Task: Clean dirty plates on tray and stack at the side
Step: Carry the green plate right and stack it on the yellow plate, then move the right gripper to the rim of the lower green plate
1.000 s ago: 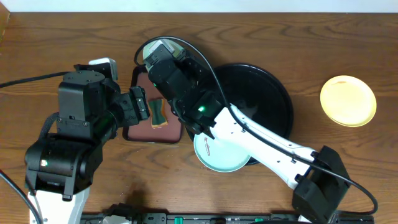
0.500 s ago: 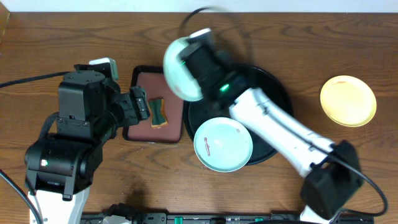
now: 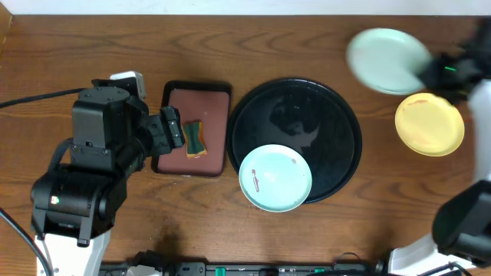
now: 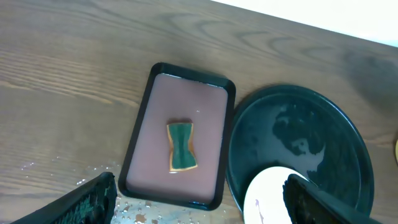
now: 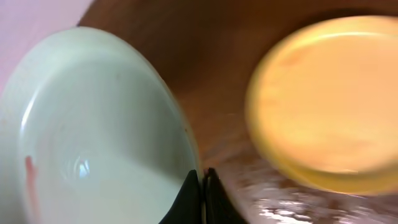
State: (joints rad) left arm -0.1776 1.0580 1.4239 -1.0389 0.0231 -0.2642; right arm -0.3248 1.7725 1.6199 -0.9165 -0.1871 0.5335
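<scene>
My right gripper (image 5: 203, 177) is shut on the rim of a mint-blue plate (image 3: 386, 60), held in the air at the far right, just left of and above the pale yellow plate (image 3: 429, 124) that lies on the table. In the right wrist view the held plate (image 5: 93, 137) shows a reddish smear and the yellow plate (image 5: 329, 106) is to its right. A second mint-blue plate (image 3: 275, 179) with a small smear sits on the front rim of the black round tray (image 3: 322, 100). My left gripper (image 4: 199, 208) is open, above the table's left side.
A rectangular maroon tray (image 3: 215, 100) with a green sponge (image 3: 196, 139) lies left of the black tray; it also shows in the left wrist view (image 4: 155, 155). Water drops (image 4: 99, 180) lie on the wood in front of it.
My right arm swung from above the maroon tray across the black tray to the far right, carrying the mint-blue plate toward the yellow plate. The left arm has not moved.
</scene>
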